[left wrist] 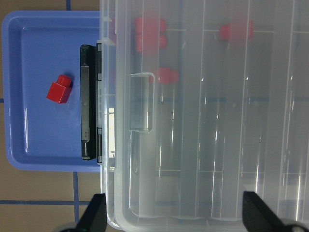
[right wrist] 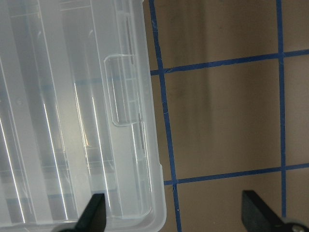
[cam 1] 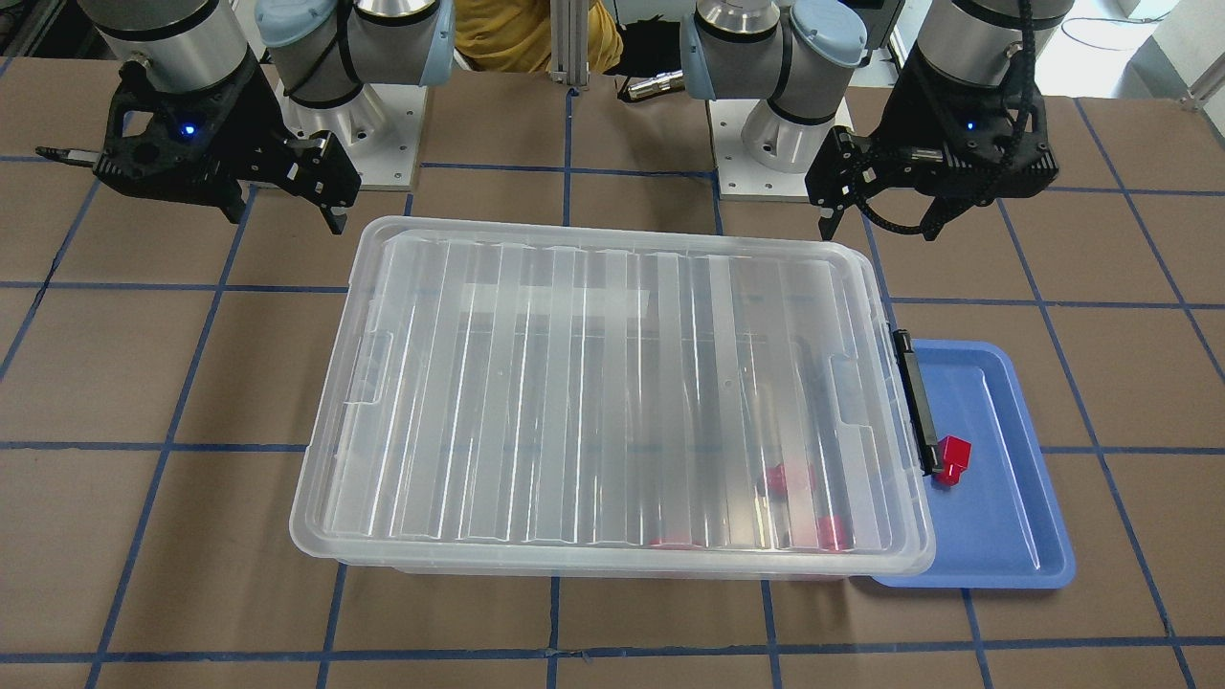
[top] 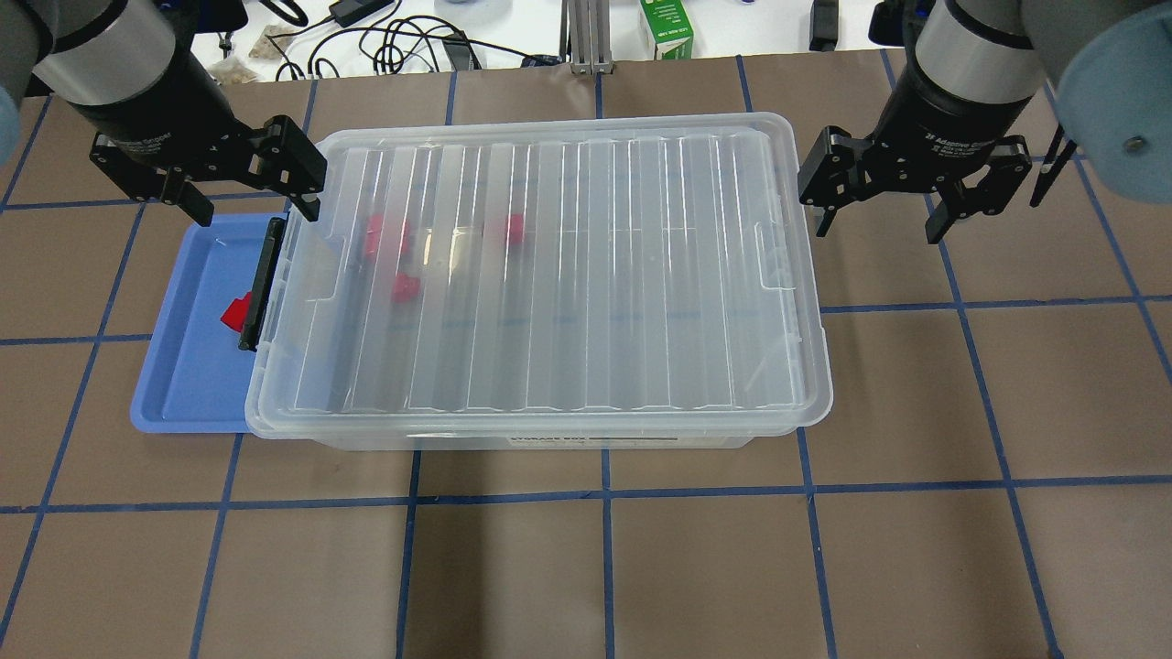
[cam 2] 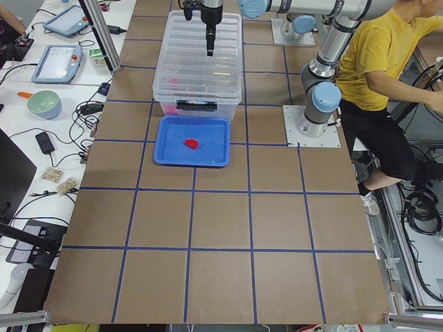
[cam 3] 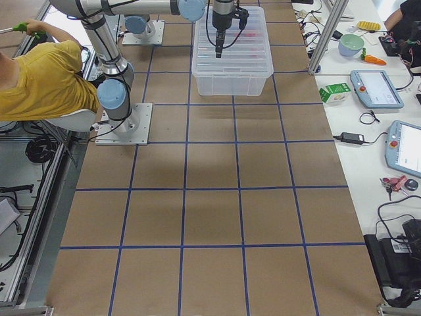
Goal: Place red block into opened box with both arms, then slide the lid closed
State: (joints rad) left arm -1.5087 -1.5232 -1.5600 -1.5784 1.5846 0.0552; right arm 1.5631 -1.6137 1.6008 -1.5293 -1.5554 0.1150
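Lid [top: 549, 275] looks nearly seated on box [top: 641, 439]; left gripper [top: 255, 203], right gripper [top: 876, 229] spread, empty; nudge both short ends evenly.

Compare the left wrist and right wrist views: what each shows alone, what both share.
Left wrist only: the blue tray holding one red block, the black latch bar, more red blocks under the lid. Right wrist only: the lid's other short end, without latch or blocks. Both: ribbed clear lid, an end recess, brown table with blue tape, an open gripper: left gripper, right gripper.
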